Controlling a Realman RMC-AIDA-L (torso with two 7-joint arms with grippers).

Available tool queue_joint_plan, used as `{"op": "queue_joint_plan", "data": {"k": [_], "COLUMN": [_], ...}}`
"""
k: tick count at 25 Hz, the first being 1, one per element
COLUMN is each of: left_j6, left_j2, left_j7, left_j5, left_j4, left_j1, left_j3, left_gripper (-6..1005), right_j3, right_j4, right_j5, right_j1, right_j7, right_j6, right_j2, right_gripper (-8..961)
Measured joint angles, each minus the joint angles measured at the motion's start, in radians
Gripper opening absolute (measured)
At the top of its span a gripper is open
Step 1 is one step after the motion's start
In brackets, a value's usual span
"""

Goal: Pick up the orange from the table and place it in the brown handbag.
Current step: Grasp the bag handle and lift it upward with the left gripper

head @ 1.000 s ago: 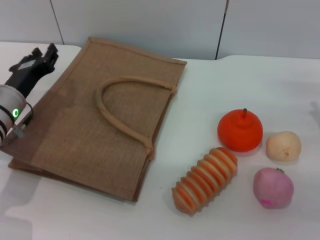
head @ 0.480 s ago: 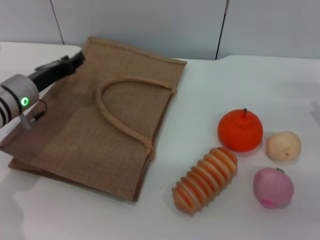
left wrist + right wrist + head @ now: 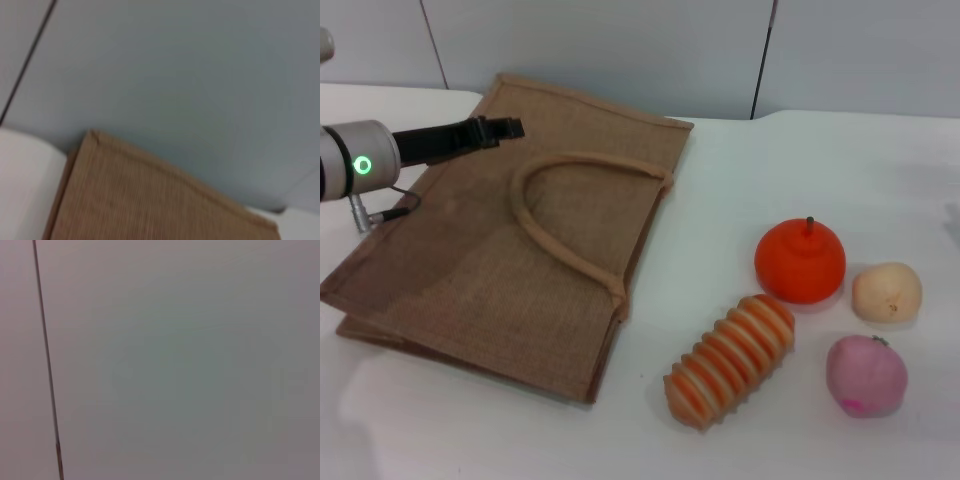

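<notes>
A: Nearest, what lies on the table (image 3: 740,150)?

B: A ribbed orange-and-cream piece (image 3: 731,359) at five o'clock, a pink fruit (image 3: 866,375) at four. Just beyond, the orange (image 3: 800,260) at three, stem up, untouched, a pale peach fruit (image 3: 887,292) beside it.

A: And the brown handbag (image 3: 470,260)?

B: Flat, from eight to eleven o'clock, long axis running near to far, handle (image 3: 565,215) on top.

A: The pincers?

B: The left pincer (image 3: 505,127) hovers over the bag's far part at ten o'clock; the orange lies toward four o'clock from it, bag and then bare table between. Open or closed, I cannot tell. The right pincer is out of sight.
</notes>
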Motion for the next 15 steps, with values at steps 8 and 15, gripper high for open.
{"op": "queue_joint_plan", "data": {"k": [8, 15], "left_j6": [-0.121, -0.192], "left_j2": [0.0, 0.004], "left_j7": [-0.296, -0.384], "left_j5": [0.309, 0.417], "left_j4": [0.151, 0.228], "left_j1": [-0.034, -0.048], "left_j3": [0.0, 0.0], "left_gripper": [466, 463], "right_j3": [0.0, 0.0], "right_j4": [-0.004, -0.004], "right_j5": [0.0, 0.001], "right_j1": [0.001, 0.001], "right_j7": [0.0, -0.001], "right_j6": [0.001, 0.01], "right_j2": [0.0, 0.0], "right_gripper": [864, 864]}}
